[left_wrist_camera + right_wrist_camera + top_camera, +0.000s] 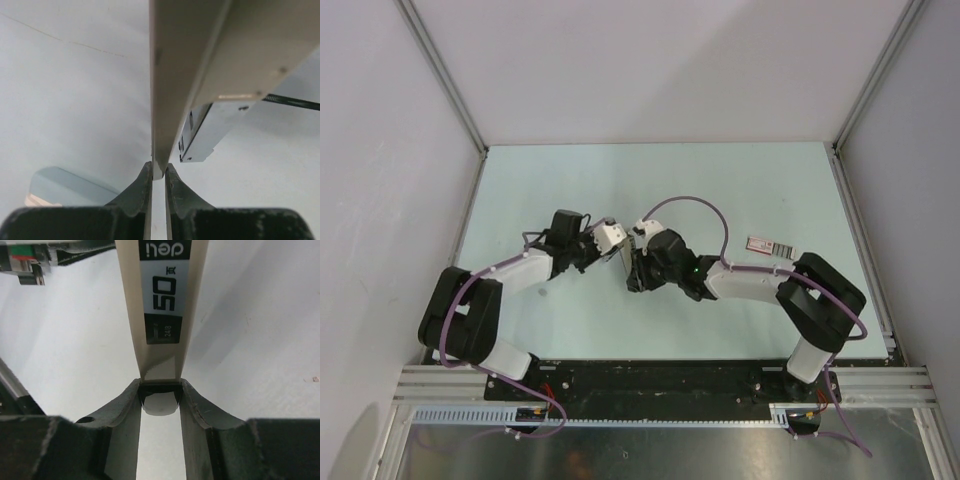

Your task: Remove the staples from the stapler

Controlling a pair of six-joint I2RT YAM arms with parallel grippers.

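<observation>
The left tool (158,176) was almost closed, its fingers pinching a thin cream edge of the stapler (195,60). The right tool (160,390) was partly closed, clamped on the stapler's labelled cream arm. The stapler was held between the 2 tools over the middle of the bench (570,180). Farther right, a small red-and-white box (769,244) lay on the bench.
</observation>
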